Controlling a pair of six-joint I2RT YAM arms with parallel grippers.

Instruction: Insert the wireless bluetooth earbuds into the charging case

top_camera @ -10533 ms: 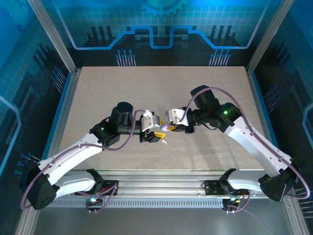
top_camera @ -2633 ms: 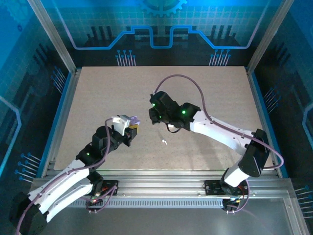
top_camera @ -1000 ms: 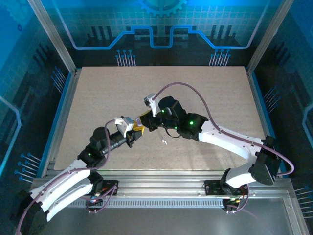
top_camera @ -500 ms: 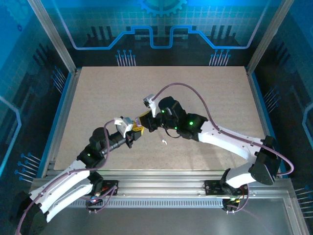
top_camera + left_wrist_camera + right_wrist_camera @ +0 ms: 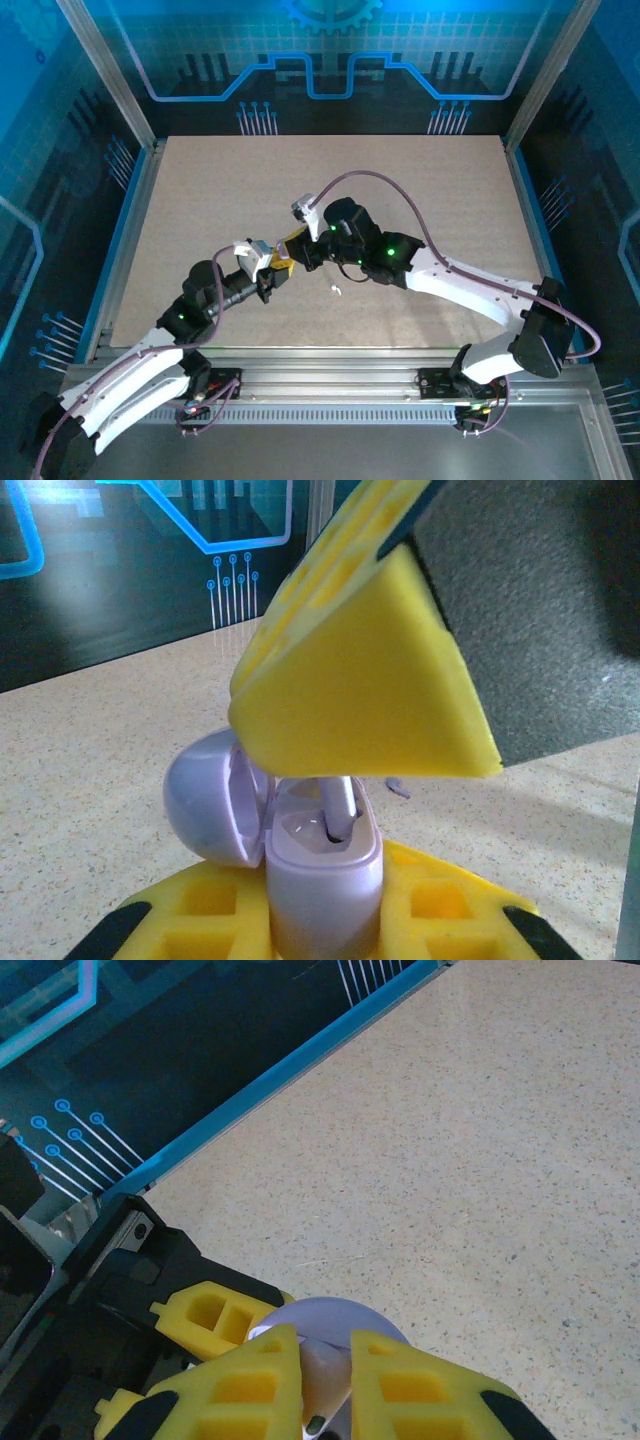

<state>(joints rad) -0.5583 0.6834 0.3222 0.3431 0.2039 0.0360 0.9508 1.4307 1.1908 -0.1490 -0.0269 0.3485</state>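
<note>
My left gripper is shut on the lavender charging case and holds it upright, with its lid swung open to the left. A lavender earbud stands with its stem tip in the case's right-hand socket. My right gripper is shut on that earbud, above the socket, beside the open lid. In the top view the left gripper and the right gripper meet at the table's middle. Another earbud, small and white, lies loose on the table just right of them.
The speckled beige tabletop is bordered by a blue-lit frame and back wall. The right arm's cable arcs over its wrist. An aluminium rail runs along the near edge by the arm bases.
Since the earlier frames the right gripper has swung left and come down over the case held by the left gripper. Over the last second both arms are almost still.
</note>
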